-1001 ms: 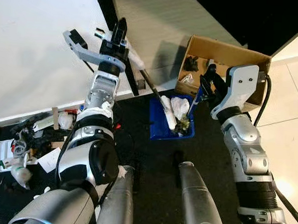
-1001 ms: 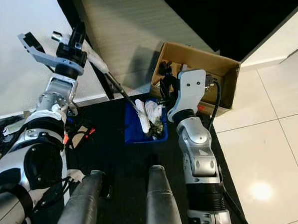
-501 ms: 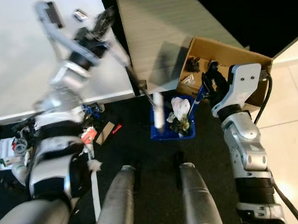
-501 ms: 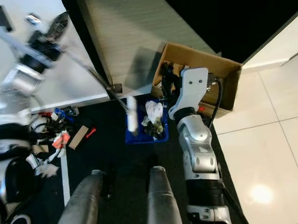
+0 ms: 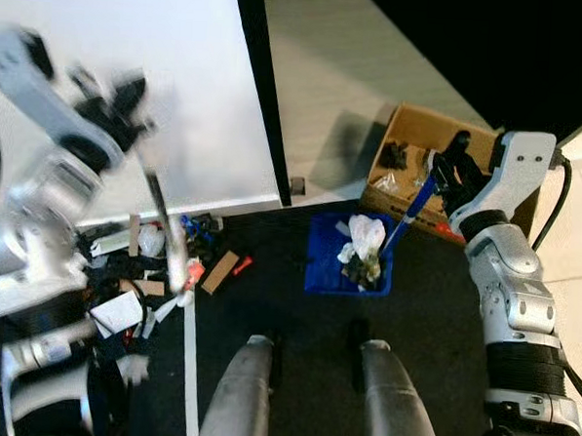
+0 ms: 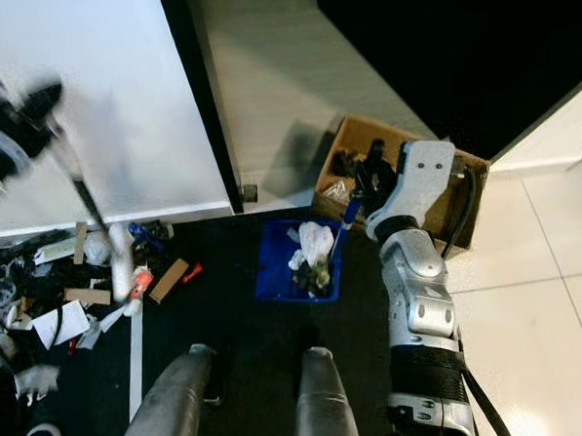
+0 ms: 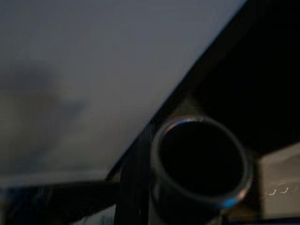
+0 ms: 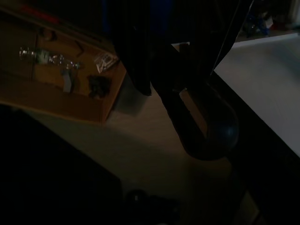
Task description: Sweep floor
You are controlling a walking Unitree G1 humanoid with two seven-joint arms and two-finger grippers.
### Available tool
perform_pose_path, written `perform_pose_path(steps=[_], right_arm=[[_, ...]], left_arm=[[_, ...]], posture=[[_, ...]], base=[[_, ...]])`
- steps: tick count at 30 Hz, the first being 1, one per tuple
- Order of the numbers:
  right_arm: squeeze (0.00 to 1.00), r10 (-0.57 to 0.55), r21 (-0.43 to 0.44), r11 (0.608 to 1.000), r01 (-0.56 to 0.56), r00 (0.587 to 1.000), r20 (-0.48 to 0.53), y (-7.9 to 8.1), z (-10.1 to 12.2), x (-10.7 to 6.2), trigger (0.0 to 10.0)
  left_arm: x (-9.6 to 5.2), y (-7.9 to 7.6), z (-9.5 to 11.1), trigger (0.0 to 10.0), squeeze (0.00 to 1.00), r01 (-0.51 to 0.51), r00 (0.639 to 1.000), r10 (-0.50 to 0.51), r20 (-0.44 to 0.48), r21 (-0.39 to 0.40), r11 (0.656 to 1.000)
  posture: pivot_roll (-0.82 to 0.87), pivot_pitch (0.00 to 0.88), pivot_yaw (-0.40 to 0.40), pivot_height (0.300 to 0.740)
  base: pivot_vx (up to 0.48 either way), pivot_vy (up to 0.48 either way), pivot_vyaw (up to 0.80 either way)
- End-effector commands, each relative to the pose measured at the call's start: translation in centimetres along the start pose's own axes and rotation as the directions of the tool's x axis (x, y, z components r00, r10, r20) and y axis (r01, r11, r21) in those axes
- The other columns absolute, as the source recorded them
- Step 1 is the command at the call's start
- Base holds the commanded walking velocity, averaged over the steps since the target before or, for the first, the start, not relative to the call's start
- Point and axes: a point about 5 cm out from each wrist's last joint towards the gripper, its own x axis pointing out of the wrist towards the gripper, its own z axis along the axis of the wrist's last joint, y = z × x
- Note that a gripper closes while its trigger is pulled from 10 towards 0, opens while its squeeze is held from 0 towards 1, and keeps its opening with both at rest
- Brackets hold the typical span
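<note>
Here the right claw (image 5: 448, 173) clenches a slim blue-handled dustpan (image 5: 350, 252) heaped with crumpled white paper; left claw's grip unclear.

We are counting one blue dustpan (image 5: 326, 262), one open cardboard box (image 5: 414, 129), one broom (image 5: 169, 233), and one white crumpled wad (image 5: 366, 235) sitting in the dustpan. The scattered litter pieces (image 5: 139, 278) on the dark floor (image 5: 296, 316) are too many and too blurred for us to count.
</note>
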Motion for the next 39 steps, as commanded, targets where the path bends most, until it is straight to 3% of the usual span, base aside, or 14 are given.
perform_pose_path(steps=[1,3,6,11,12,15,18,21,22,25,32,39], right_arm=[[0.0,0.022,0.075,0.997,-0.021,1.0,-0.01,0.3,-0.5,-0.2,10.0],[0.0,0.009,0.096,0.995,-0.01,1.0,0.003,0.0,0.0,-0.2,10.0],[0.0,0.002,0.108,0.994,-0.004,1.0,0.021,-0.4,0.7,-0.1,10.0],[0.0,-0.04,0.095,0.995,0.031,0.995,0.093,-1.4,3.1,0.0,10.0],[0.0,-0.055,0.086,0.995,0.045,0.992,0.115,-1.6,3.8,0.1,10.0],[0.0,-0.061,0.071,0.996,0.052,0.99,0.128,-1.7,4.2,0.2,10.0],[0.0,-0.071,0.05,0.997,0.064,0.987,0.146,-1.9,4.9,0.3,10.0],[0.0,-0.081,0.05,0.996,0.073,0.983,0.164,-2.1,5.7,0.5,10.0],[0.0,-0.092,0.054,0.995,0.084,0.981,0.173,-2.3,6.2,0.6,10.0],[0.0,-0.165,0.067,0.986,0.154,0.965,0.204,-3.5,7.4,0.8,10.0],[0.0,-0.28,0.112,0.96,0.258,0.915,0.292,-5.8,9.8,0.9,10.0],[0.0,-0.314,0.138,0.949,0.283,0.891,0.327,-6.9,11.4,1.1,10.0]], left_arm=[[-0.1,-0.3,-1.1,10.0,0.0,-0.032,0.998,0.033,-0.046,0.033,0.999],[0.1,-0.9,-2.8,10.0,0.0,-0.068,0.989,0.076,-0.124,0.065,0.996],[0.4,-1.3,-3.7,10.0,0.0,-0.102,0.978,0.119,-0.174,0.106,0.989],[1.2,-1.6,-4.9,10.0,0.0,-0.129,0.964,0.151,-0.219,0.113,0.985],[1.2,-1.4,-5.1,10.0,0.0,-0.148,0.962,0.177,-0.206,0.146,0.978],[1.1,-1.4,-5.2,10.0,0.0,-0.155,0.962,0.186,-0.201,0.158,0.975],[1.1,-1.5,-5.3,10.0,0.0,-0.144,0.963,0.175,-0.204,0.158,0.977],[1.0,-1.8,-5.5,10.0,0.0,-0.134,0.967,0.156,-0.201,0.12,0.984],[0.9,-2.0,-5.8,10.0,0.0,-0.125,0.966,0.138,-0.221,0.074,0.989],[0.6,-2.9,-7.0,10.0,0.0,-0.091,0.96,0.097,-0.261,0.035,0.995],[0.4,-3.5,-8.4,10.0,0.0,-0.059,0.958,0.068,-0.277,0.041,0.997],[0.4,-4.6,-9.0,10.0,0.0,0.005,0.965,0.013,-0.263,0.069,0.998]], posture=[[0.01,0.191,0.111,0.74],[0.0,0.174,0.116,0.74],[0.0,0.163,0.12,0.74],[-0.02,0.145,0.134,0.74],[-0.03,0.135,0.138,0.74],[-0.03,0.13,0.136,0.74],[-0.03,0.126,0.135,0.74],[-0.02,0.12,0.131,0.74],[-0.02,0.115,0.124,0.74],[-0.02,0.11,0.114,0.74],[-0.02,0.102,0.101,0.74],[-0.02,0.094,0.086,0.74]], base=[[0.0,0.0,0.0],[0.0,0.0,0.0],[0.0,0.0,0.0],[0.0,0.0,0.0],[0.0,0.0,0.0],[0.0,0.0,0.0],[0.0,0.0,0.0],[0.0,0.0,0.0],[0.0,0.0,0.0],[0.0,0.0,0.0],[0.0,0.0,0.0],[0.0,0.0,0.0]])
